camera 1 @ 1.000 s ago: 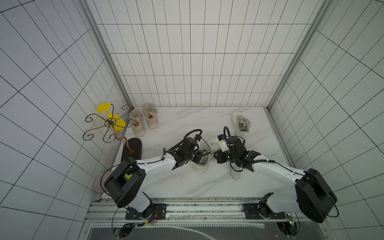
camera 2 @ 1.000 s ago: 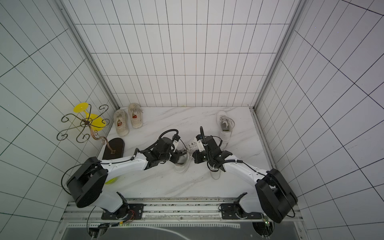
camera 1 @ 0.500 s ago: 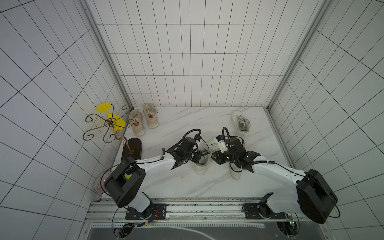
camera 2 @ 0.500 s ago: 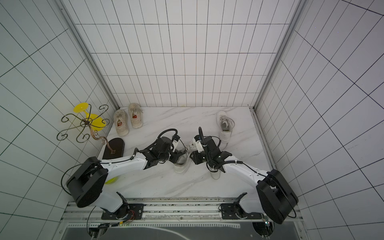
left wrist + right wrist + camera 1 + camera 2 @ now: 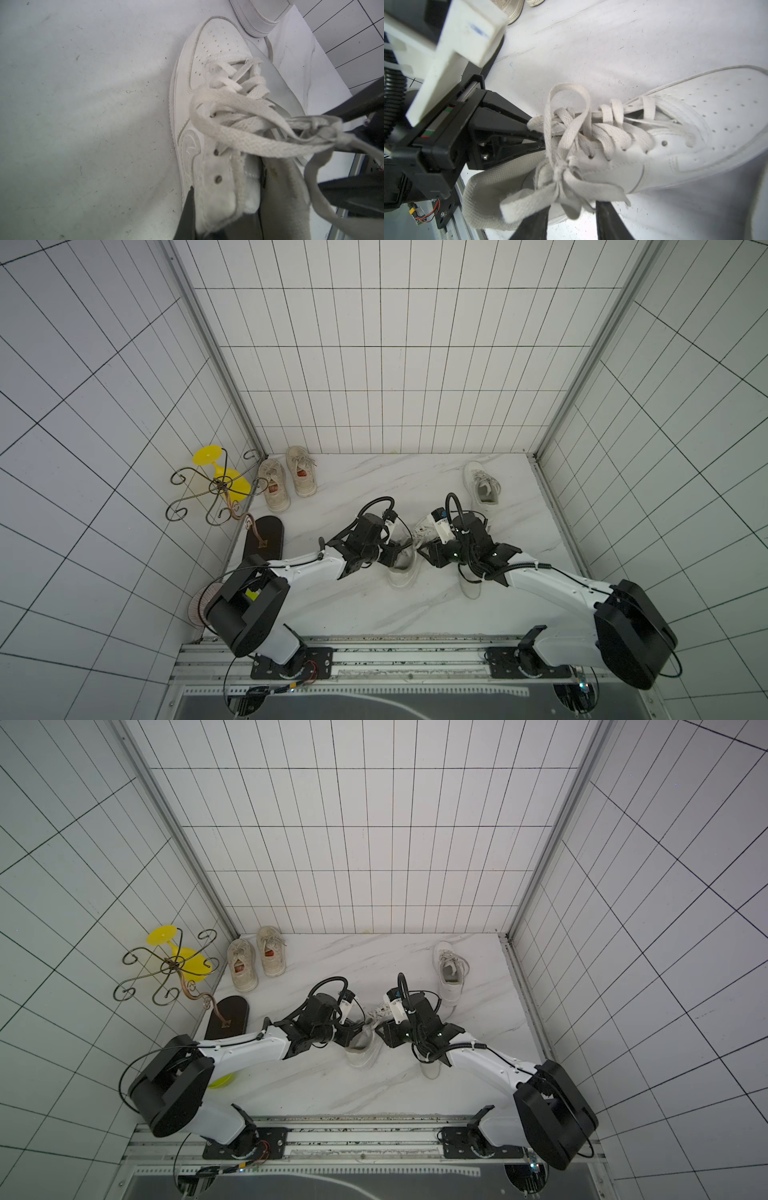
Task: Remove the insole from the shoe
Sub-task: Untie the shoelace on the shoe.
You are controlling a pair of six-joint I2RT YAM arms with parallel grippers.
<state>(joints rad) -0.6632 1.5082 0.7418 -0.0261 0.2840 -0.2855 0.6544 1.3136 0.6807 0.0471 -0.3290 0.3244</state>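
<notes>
A white lace-up shoe (image 5: pixel 401 574) (image 5: pixel 361 1052) lies mid-table between both arms, toe towards the back right. My left gripper (image 5: pixel 392 559) (image 5: pixel 226 199) is shut on the shoe's (image 5: pixel 218 41) side wall at the collar, one finger inside. My right gripper (image 5: pixel 424 553) (image 5: pixel 571 220) stands open at the other side, with loose lace ends (image 5: pixel 566 193) hanging between its fingers. A pale, flat insole-shaped piece (image 5: pixel 471 593) (image 5: pixel 278 83) lies on the table beside the shoe, partly under my right arm. Grey lining shows in the shoe's mouth; I cannot tell whether an insole lies inside.
A beige pair of sneakers (image 5: pixel 286 481) stands at the back left, and a single white sneaker (image 5: pixel 482 489) at the back right. A scrolled metal stand (image 5: pixel 216 489) with a yellow cup and dark oval base (image 5: pixel 264 537) sits by the left wall. Tiled walls enclose three sides.
My right gripper's jaws have parted from shut to open, and it has edged slightly towards the shoe. The left gripper and the shoe have shifted slightly to the left.
</notes>
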